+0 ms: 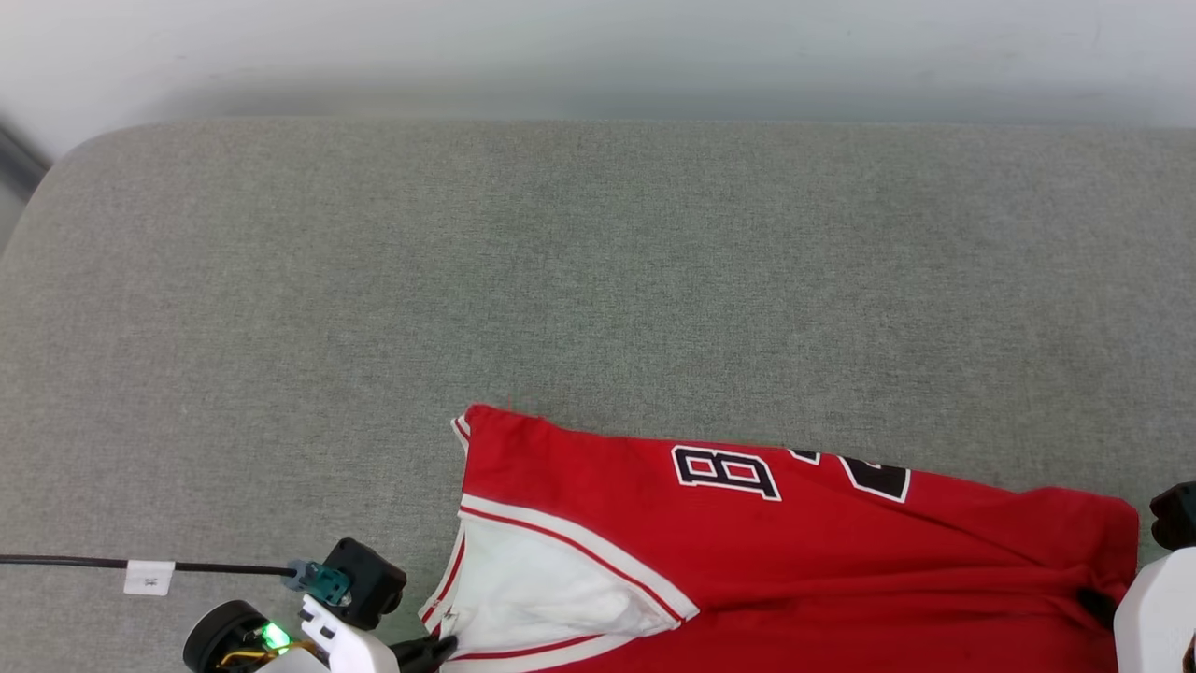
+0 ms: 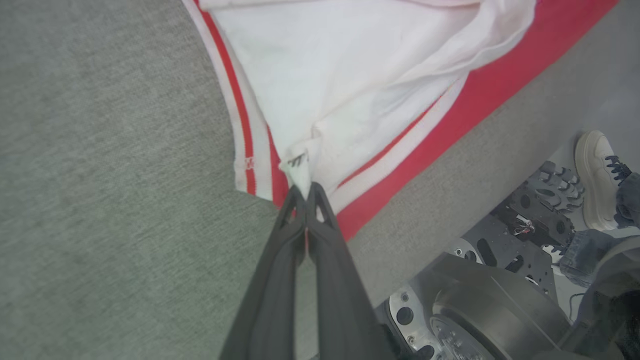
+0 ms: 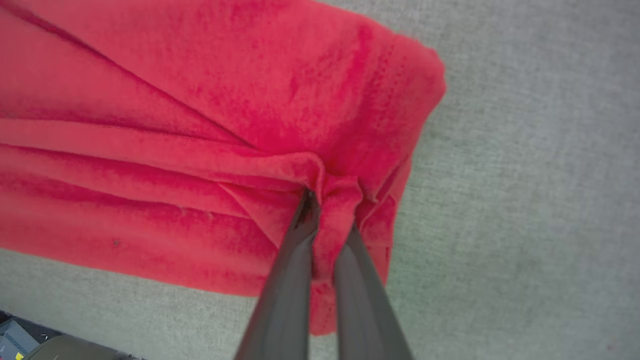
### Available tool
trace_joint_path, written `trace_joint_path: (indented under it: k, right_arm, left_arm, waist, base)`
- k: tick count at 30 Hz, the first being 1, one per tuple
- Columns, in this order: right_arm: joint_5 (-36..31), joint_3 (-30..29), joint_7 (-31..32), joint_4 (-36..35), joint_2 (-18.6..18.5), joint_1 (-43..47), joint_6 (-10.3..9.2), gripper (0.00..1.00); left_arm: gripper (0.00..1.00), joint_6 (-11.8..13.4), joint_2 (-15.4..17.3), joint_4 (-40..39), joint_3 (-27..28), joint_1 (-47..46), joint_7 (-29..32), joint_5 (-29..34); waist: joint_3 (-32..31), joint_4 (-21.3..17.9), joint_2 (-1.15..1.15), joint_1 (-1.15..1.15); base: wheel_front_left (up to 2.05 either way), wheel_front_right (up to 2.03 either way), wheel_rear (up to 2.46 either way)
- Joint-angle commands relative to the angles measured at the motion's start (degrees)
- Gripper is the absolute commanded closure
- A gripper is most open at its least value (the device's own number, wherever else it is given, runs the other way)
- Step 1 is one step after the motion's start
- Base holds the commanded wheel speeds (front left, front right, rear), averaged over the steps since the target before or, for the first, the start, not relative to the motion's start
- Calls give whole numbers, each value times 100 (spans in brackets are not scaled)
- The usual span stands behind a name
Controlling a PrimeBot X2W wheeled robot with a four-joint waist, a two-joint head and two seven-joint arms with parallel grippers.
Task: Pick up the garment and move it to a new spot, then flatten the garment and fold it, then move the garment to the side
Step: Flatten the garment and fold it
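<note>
- Left gripper [image 2: 305, 192] — fingers pinched together on the white fabric at the striped neckline of the garment [image 2: 375, 75].
- Right gripper [image 3: 327, 215] — clamped on a bunched red fold at the opposite end.
- The garment lies stretched between them along the near edge of the grey cushion [image 1: 598, 280], black lettering facing up.

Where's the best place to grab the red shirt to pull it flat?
By its two ends: the white fabric at the striped neckline and the bunched red end, coming in low from the near edge. The garment lies limp, stretched sideways; the left gripper and right gripper pinch there.
</note>
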Motion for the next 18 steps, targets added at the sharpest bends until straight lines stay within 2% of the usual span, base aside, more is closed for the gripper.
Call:
trace_joint_path:
  k: [1, 2, 3, 4, 9, 13, 18]
  right_arm:
    - [33, 115, -18, 150, -55, -11, -2, 100]
    - [87, 154, -38, 191, -42, -28, -2, 100]
    - [144, 174, -55, 229, -21, -50, -2, 77]
    - [224, 200, -137, 299, -21, -141, -3, 0]
    - [400, 161, -254, 243, -47, -294, -2, 0]
    - [490, 0, -242, 34, -90, -374, -2, 0]
    - [697, -500, 99, -387, 343, -233, -2, 0]
  left_arm:
    - [100, -37, -52, 98, -39, 7, -49, 96]
    - [100, -32, -86, 161, -55, -19, -74, 138]
    - [100, -42, -112, 215, -75, -56, -126, 203]
    - [0, -67, -222, 370, -146, -119, -218, 330]
    - [0, -55, -373, 495, -92, -179, -447, 366]
    - [0, 54, -540, 442, 168, -229, -954, 311]
    - [0, 321, -716, 425, 677, -94, -1977, 350]
  waist:
    - [5, -11, 0, 0]
    - [7, -13, 0, 0]
    - [10, -15, 0, 0]
    - [3, -32, 0, 0]
    - [-154, -78, 0, 0]
    - [-295, -127, 0, 0]
    - [-474, -175, 0, 0]
  base:
    - [0, 0, 0]
    - [0, 0, 0]
    - [0, 0, 0]
    - [0, 0, 0]
    - [0, 0, 0]
    - [0, 0, 0]
    - [0, 0, 0]
